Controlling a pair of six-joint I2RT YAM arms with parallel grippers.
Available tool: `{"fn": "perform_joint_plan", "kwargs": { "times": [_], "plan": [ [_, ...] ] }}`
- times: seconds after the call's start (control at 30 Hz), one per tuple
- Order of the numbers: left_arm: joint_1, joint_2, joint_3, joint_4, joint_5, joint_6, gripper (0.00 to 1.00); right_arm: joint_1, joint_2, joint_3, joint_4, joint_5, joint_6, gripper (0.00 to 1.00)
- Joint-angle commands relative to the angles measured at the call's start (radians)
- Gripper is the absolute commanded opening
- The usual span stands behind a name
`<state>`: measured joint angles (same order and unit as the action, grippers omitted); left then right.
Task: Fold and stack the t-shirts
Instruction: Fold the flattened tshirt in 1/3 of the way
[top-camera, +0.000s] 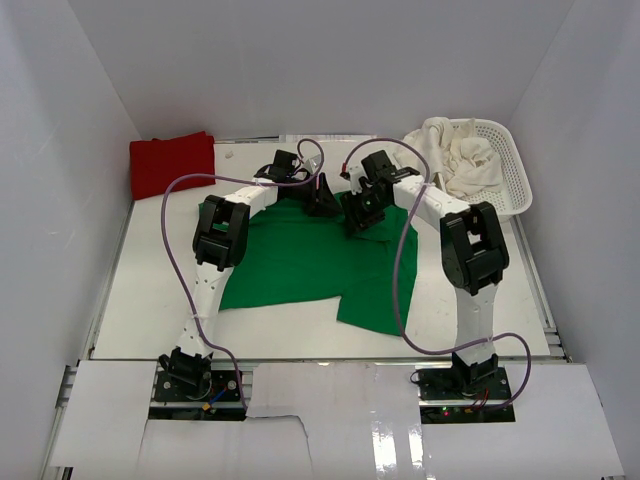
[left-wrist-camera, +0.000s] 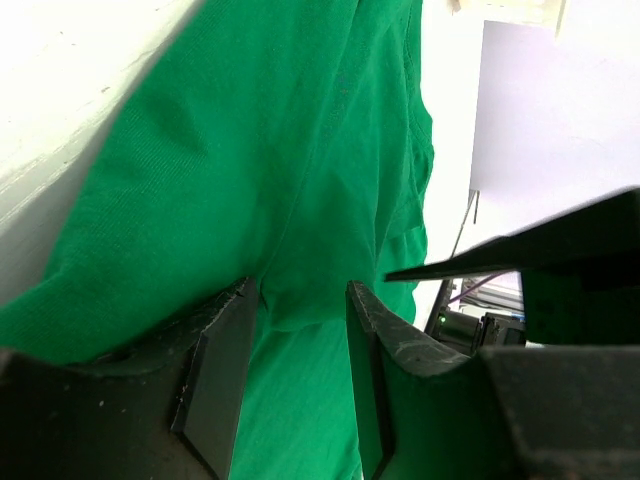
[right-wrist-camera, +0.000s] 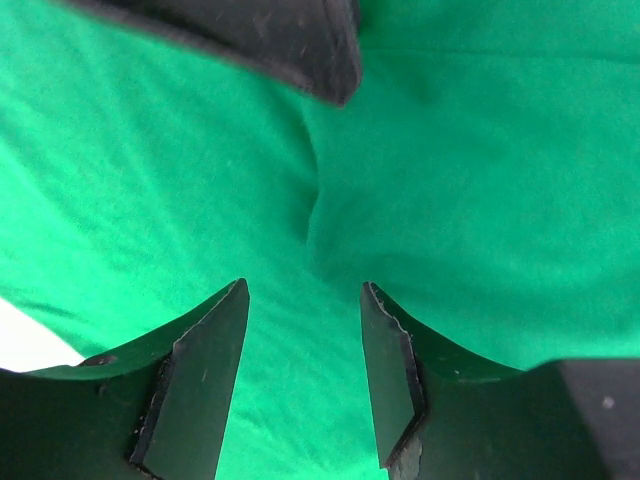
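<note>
A bright green t-shirt (top-camera: 300, 262) lies spread on the white table, partly folded, its far edge under both grippers. My left gripper (top-camera: 322, 200) is at the shirt's far edge; in the left wrist view its jaws are open over green cloth (left-wrist-camera: 300, 200), with a small ridge of cloth between the fingertips (left-wrist-camera: 302, 292). My right gripper (top-camera: 358, 215) is close beside it, open just above the green cloth (right-wrist-camera: 450, 180), nothing held (right-wrist-camera: 303, 290). A folded red t-shirt (top-camera: 172, 163) lies at the back left. Cream-white t-shirts (top-camera: 462, 160) are heaped in the basket.
A white plastic mesh basket (top-camera: 512, 175) stands at the back right against the wall. White walls close in the table on three sides. Purple cables loop over both arms. The left gripper's finger (right-wrist-camera: 260, 40) shows at the top of the right wrist view.
</note>
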<state>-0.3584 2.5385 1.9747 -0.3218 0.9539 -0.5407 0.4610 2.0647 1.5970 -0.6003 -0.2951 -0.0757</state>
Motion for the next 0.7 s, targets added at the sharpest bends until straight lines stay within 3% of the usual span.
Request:
{"fn": "perform_joint_plan", "kwargs": {
  "times": [0.0,0.2,0.37,0.67],
  "plan": [
    [-0.007,-0.015,0.004,-0.056,-0.030,0.031,0.52,0.004,-0.115,-0.037,0.026,0.023,0.011,0.55],
    [-0.007,-0.024,-0.007,-0.057,-0.037,0.036,0.52,-0.004,-0.215,-0.172,0.073,0.264,0.059,0.56],
    [-0.007,-0.024,0.001,-0.057,-0.035,0.033,0.52,-0.068,-0.218,-0.213,0.069,0.228,0.120,0.50],
    [-0.007,-0.026,0.003,-0.065,-0.037,0.041,0.52,-0.160,-0.259,-0.292,0.099,0.157,0.203,0.50]
  ]
}}
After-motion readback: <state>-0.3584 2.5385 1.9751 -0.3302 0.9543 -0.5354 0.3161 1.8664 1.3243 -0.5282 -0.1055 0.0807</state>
